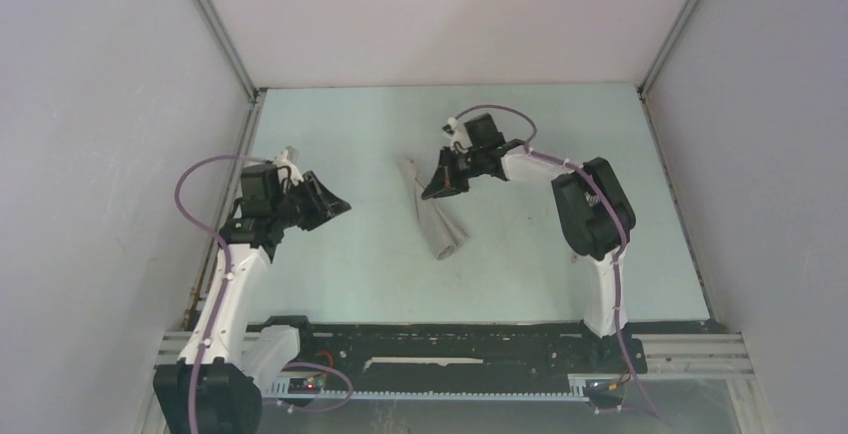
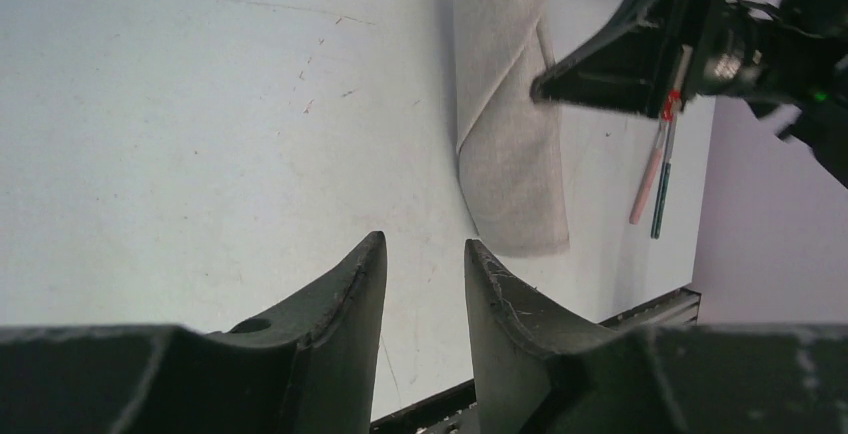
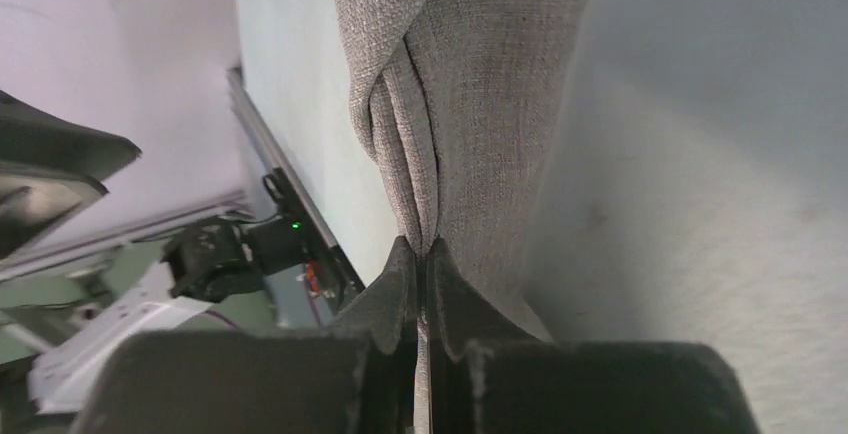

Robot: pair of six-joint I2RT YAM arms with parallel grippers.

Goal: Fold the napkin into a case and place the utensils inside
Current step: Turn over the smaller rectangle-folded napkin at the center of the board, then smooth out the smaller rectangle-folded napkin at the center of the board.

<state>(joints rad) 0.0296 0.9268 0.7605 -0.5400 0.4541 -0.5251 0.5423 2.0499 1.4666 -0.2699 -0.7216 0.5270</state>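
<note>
right tool [image 3: 421, 249] clenched, jaws fully together, tips pressed into the crease where the napkin [image 3: 480, 64] layers bunch up. can't tell if any cloth is actually pinched, the folds meet right at the tips

napkin is folded down to a narrow strip, lying on the table [image 1: 560, 134] and running lengthwise away from the right tool's tips in its own camera. top view puts that tool over the strip partway along, with one end of the strip sticking out past it toward the arm bases

left tool [image 2: 425, 259] released, jaws apart, bare table showing through the gap, nothing between them. it hangs above the table well apart from the napkin, which sits ahead of it and off to its right. the strip's rounded folded end is the end nearest this tool

utensils [image 2: 652, 179] show only in the left wrist view: beyond the napkin from the left tool, under the right arm's elbow. pink handle [image 2: 645, 189] and teal handle [image 2: 661, 194] run side by side, parallel, very close together. their upper ends are hidden behind the right tool, but they lie on the table. they're outside the napkin, well away from its long edge
</note>
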